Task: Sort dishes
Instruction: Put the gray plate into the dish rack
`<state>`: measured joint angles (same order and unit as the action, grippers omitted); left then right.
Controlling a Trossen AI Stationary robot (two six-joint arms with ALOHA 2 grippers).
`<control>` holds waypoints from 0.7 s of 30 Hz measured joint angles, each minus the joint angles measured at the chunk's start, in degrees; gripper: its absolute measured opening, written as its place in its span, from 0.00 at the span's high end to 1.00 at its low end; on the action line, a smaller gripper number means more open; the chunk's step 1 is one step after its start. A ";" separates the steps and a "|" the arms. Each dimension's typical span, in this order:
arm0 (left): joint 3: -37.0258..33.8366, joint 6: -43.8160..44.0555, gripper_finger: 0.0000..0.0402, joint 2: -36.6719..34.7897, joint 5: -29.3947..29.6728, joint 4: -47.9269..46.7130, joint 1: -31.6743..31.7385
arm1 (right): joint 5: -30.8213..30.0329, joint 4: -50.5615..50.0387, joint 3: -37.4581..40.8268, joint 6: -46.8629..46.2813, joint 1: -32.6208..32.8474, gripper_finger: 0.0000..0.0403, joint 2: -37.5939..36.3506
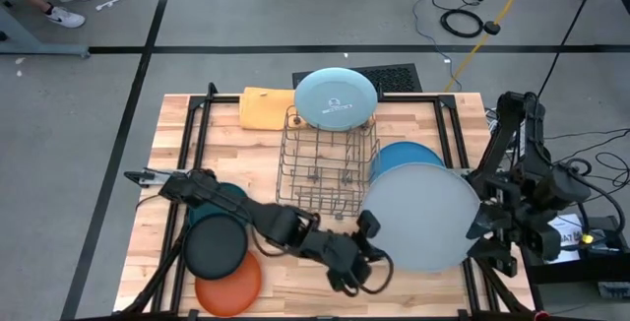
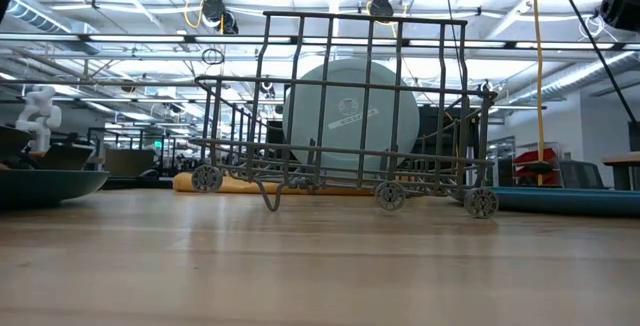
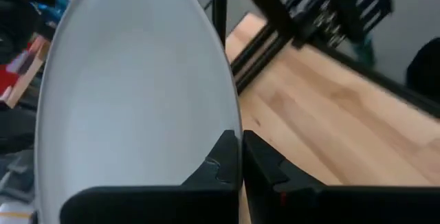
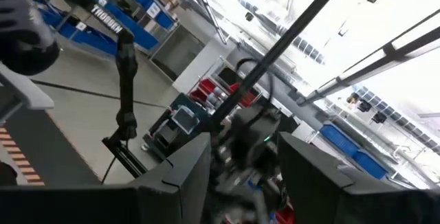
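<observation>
A: The left gripper is pinching the grey plate by its rim, jaws closed thin on the edge, carrying it above the table's right half, beside the wire rack.

B: Stiff, light and smooth, I'm guessing; an edge hold could be slipping. The right gripper is waiting at the right edge, fingers apart and empty. The medium blue plate is mostly hidden.

Left hand clamped shut mid-table; right hand parted, raised at table edge.
</observation>
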<state>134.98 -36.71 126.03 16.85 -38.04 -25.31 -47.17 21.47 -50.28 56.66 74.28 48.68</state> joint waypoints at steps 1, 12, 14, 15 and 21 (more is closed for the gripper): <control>0.00 0.27 1.00 -1.01 -1.23 -1.93 0.54 | -0.18 -0.02 0.00 0.02 0.07 0.59 0.02; 0.01 7.73 1.00 -12.54 -15.49 -21.17 13.11 | -0.75 -0.02 0.00 0.01 0.09 0.59 0.11; 0.00 7.88 1.00 -14.43 -18.50 -23.65 16.44 | -0.79 -0.07 0.00 -0.31 0.09 0.59 0.11; 0.00 7.91 1.00 -15.43 -20.33 -24.61 18.22 | -0.77 -0.07 0.00 -0.51 0.09 0.59 0.11; 0.00 8.38 1.00 -22.44 -38.67 -27.51 31.11 | -0.77 0.11 0.00 -1.79 0.09 0.59 0.75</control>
<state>134.98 -28.33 103.59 -21.82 -65.55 5.80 -47.94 21.58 -50.28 54.87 74.37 49.43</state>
